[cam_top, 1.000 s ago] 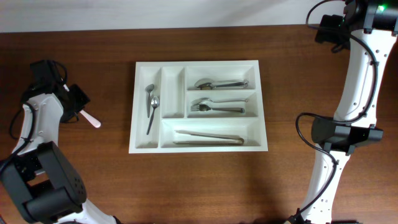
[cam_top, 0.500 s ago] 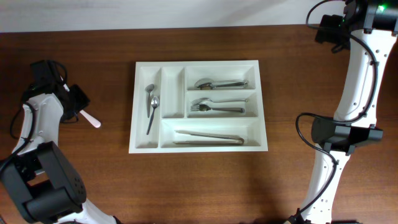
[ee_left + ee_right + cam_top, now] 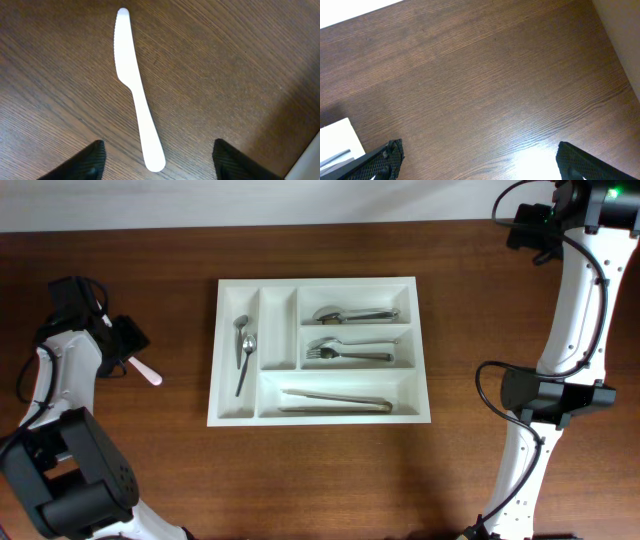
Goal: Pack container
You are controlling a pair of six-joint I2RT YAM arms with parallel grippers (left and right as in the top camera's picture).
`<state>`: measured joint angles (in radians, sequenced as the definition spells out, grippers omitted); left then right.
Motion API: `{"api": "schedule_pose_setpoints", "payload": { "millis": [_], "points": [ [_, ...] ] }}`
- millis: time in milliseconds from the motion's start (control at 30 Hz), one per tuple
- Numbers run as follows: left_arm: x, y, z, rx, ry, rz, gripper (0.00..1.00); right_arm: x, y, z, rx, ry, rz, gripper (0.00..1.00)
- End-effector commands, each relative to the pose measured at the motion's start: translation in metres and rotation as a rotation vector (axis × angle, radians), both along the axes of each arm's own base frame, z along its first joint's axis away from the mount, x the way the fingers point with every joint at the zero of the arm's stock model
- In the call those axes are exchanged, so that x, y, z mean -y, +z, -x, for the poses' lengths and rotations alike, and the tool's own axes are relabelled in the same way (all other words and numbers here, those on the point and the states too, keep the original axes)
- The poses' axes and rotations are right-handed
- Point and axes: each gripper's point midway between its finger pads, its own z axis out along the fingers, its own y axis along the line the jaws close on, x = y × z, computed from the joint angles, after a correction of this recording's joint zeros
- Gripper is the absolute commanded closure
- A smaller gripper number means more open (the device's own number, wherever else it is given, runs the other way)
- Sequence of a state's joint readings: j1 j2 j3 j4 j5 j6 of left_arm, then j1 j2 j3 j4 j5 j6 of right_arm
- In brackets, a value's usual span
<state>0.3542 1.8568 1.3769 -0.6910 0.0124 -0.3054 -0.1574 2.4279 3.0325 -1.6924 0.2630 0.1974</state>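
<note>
The container point(image 3: 320, 282), a white cutlery tray, lies flat in the middle of the wooden table point(image 3: 480, 310) with its long sides running left to right. Its leftmost narrow compartment holds two small spoons point(image 3: 243, 352). Of the three wide compartments, the far one holds larger spoons point(image 3: 355, 313), the middle one forks point(image 3: 347, 352), and the near one long metal utensils point(image 3: 335, 401) (too small in the overhead view to name more closely). Well to the left of the tray, a white plastic knife point(image 3: 135, 85) lies flat on the wood. The left gripper point(image 3: 159, 150) hangs just above the knife's handle end with its fingers point(image 3: 92, 162) spread wide on either side of the handle, touching nothing. The right gripper point(image 3: 479, 147) is over the table's far right corner, well apart from the tray, its jaws likewise wide apart and holding nothing; only a corner of the tray shows at the left edge of its wrist view.
</note>
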Motion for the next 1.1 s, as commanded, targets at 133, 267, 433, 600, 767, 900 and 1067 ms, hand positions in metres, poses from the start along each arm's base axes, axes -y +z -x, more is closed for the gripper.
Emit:
{"api": "schedule_pose_setpoints", "payload": {
  "millis": [133, 267, 433, 600, 767, 900, 1067],
  "points": [
    [0.002, 0.015, -0.004, 0.04, 0.046, 0.02, 0.28, -0.001, 0.024, 0.007, 0.049, 0.005, 0.01, 0.01],
    [0.003, 0.013, -0.002, 0.045, 0.169, 0.072, 0.28, -0.001, 0.024, 0.007, 0.049, 0.005, 0.01, 0.01],
    [-0.001, 0.005, 0.002, 0.029, 0.3, 0.102, 0.33, -0.001, 0.024, 0.007, 0.049, 0.005, 0.01, 0.01],
    [0.001, -0.022, 0.01, -0.045, 0.365, 0.141, 0.27, -0.001, 0.024, 0.007, 0.049, 0.005, 0.01, 0.01],
    [0.009, -0.055, 0.021, -0.151, 0.373, 0.179, 0.27, -0.001, 0.024, 0.007, 0.049, 0.005, 0.01, 0.01],
    [0.012, -0.071, 0.03, -0.214, 0.376, 0.191, 0.26, -0.001, 0.024, 0.007, 0.049, 0.005, 0.01, 0.01],
    [0.016, -0.076, 0.032, -0.23, 0.373, 0.208, 0.26, -0.001, 0.024, 0.007, 0.049, 0.005, 0.01, 0.01]
  ]
}}
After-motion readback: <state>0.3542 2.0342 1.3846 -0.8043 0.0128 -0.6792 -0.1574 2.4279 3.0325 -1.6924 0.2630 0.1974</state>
